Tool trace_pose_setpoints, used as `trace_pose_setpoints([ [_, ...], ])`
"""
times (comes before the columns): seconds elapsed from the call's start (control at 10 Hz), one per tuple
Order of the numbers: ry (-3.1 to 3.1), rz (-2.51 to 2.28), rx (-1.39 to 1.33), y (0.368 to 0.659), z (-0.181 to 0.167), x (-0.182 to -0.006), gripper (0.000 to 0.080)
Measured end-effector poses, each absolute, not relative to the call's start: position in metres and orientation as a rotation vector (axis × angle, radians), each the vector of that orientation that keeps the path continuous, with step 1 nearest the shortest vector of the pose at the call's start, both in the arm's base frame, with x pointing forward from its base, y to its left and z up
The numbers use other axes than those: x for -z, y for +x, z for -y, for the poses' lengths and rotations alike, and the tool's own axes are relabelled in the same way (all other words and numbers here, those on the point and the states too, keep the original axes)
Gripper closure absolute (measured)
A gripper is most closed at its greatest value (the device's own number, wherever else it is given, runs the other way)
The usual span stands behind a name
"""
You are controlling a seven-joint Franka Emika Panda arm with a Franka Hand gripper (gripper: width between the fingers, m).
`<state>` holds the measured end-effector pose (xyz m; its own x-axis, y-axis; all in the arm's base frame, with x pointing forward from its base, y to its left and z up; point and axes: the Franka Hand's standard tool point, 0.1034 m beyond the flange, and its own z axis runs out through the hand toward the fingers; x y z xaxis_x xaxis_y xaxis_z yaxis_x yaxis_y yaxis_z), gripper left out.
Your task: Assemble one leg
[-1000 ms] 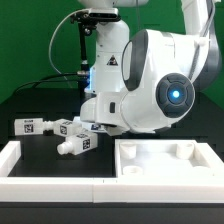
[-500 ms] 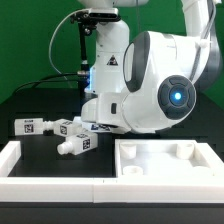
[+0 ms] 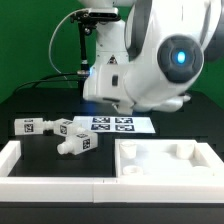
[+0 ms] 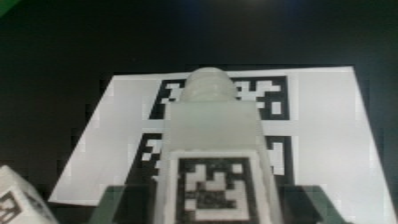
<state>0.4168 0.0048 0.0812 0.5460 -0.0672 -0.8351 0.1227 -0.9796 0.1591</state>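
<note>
1. White plastic leg (image 4: 210, 120) is pinched between the jaws of the pincer (image 4: 214, 205), tagged face toward the wrist camera.
2. Judged light, rigid and smooth-sided, so probably slippery. Best hold is on the flat long faces, near mid-length.
3. Marker board (image 4: 125, 110) lies directly below the pincer, with nothing between.
4. Look-alike blocks (image 3: 68, 128) lie on the worktop (image 3: 110, 138), well off to one side of the pincer. Recessed slab (image 3: 165, 160) is also apart.
5. Exterior view: arm bulk hides the pincer.
</note>
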Motion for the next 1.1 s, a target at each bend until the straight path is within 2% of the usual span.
trace_pose_setpoints([
  [0.4,2.764,-0.146,1.037,0.422,-0.008,-0.079,0.0517],
  [0.5,2.828,-0.059,0.953,0.428,-0.02,-0.085,0.0517],
  [0.6,2.922,0.09,0.872,0.45,-0.044,-0.103,0.0517],
  [0.8,3.046,0.203,0.633,0.482,-0.05,-0.125,0.0517],
  [0.9,3.072,0.186,0.572,0.472,-0.035,-0.12,0.0517],
  [1.1,3.111,0.197,0.349,0.474,-0.037,-0.118,0.0515],
])
